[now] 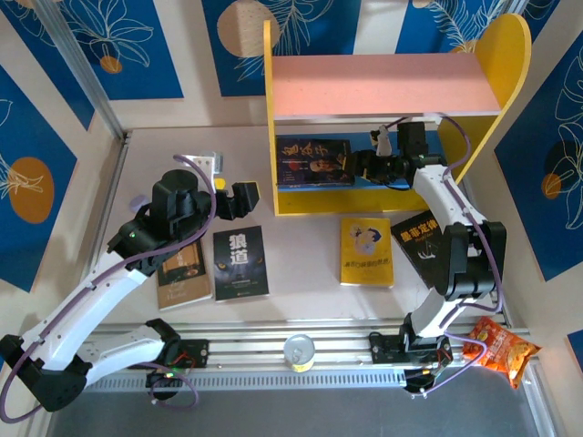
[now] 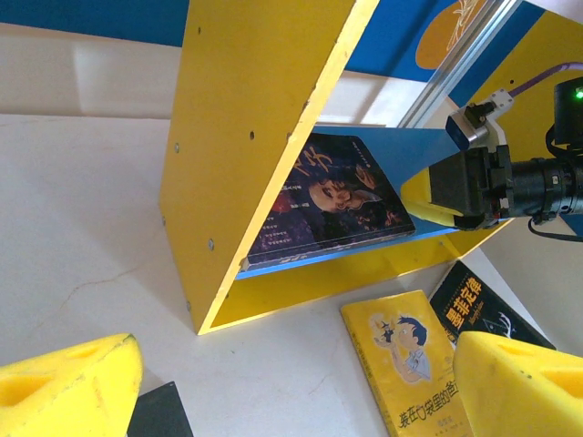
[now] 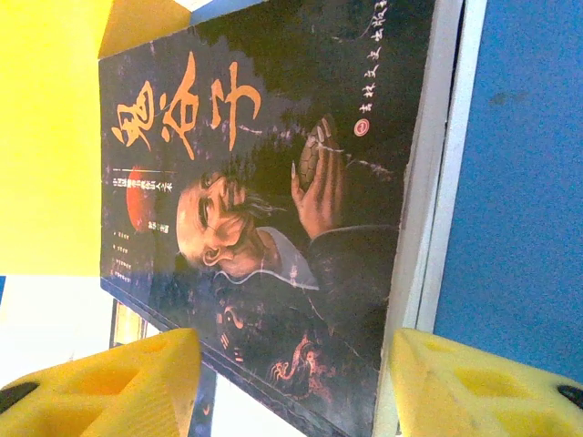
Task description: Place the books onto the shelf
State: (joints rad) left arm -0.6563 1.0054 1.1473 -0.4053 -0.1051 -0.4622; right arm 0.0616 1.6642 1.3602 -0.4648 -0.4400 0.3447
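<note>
While both jaws stand apart, books (image 1: 240, 262) lie on the pale table (image 1: 305, 259) before blue-patterned walls (image 1: 137, 36).

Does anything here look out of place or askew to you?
An orange snack bag lies crumpled at the table's near right corner, odd among reading matter. The portrait-cover book lies cover-up on the shelf's lower board rather than standing.

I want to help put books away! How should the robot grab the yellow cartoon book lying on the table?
Probably by its left long edge, coming in from the left. The yellow cartoon book lies flat, cover up, so only its thin edges offer a hold. Bare table sits beside that edge, while a black book crowds the right one.
</note>
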